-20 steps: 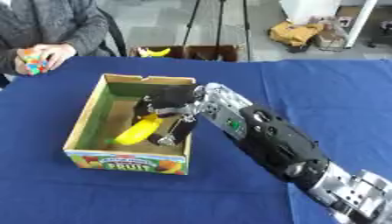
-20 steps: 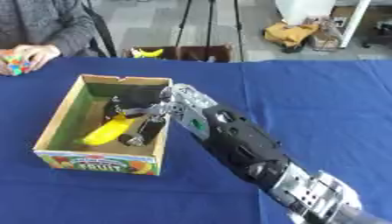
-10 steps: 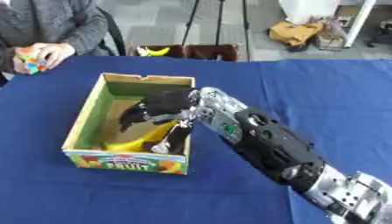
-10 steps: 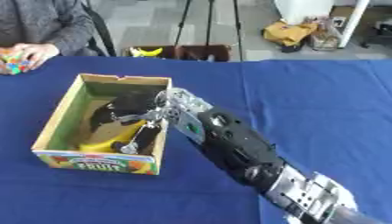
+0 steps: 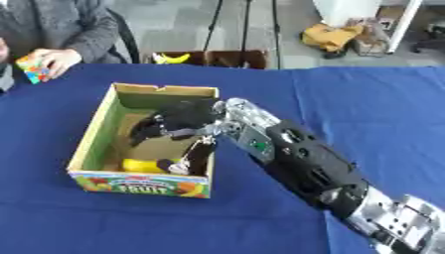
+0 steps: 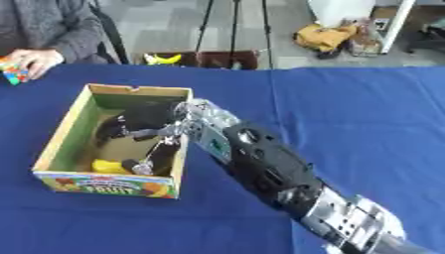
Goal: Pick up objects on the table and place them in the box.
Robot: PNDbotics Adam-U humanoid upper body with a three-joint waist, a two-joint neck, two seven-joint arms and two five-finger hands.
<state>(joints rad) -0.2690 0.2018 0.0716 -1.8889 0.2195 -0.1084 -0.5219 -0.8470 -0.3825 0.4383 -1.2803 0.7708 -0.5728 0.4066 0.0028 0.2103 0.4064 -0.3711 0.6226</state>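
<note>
An open cardboard fruit box stands on the blue table, left of centre. A yellow banana lies flat on the box floor against the front wall. My right hand reaches into the box from the right, above the banana. Its fingers are spread and open, and one finger points down at the banana's right end. I cannot tell whether that finger touches the banana. My right forearm crosses the box's right wall. My left hand shows in no view.
At the table's far left edge a person's hand holds a multicoloured cube. Blue cloth covers the table to the right of the box. Behind the table stand tripod legs, a low box holding a banana and a yellow bag.
The banana has gone from my right hand, tilted above the box floor, to lying flat at the front of the box. The hand's fingers have spread apart above it.
</note>
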